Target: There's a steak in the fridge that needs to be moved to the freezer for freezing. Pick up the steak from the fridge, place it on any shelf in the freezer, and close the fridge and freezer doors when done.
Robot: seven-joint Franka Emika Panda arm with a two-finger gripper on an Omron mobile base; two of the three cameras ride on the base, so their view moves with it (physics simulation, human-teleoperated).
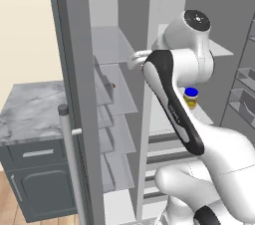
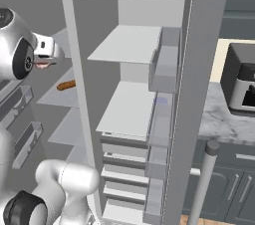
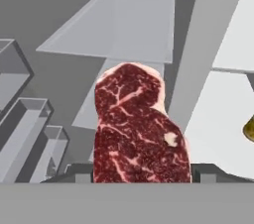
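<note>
One slip and my steak (image 3: 141, 129), pinched in the gripper (image 3: 141, 176), hits that shelf (image 3: 119, 25) edge and drops.

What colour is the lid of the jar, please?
Blue, on the yellow jar; best seen in the left base view.

One steak (image 3: 140, 134) is in the gripper; one yellow blue-lidded jar (image 1: 191, 97) and one small orange-brown item (image 2: 65, 85) sit within the grey unit. Two doors stand open beside it: one (image 1: 74, 94) left, one (image 2: 196, 99) right.
</note>
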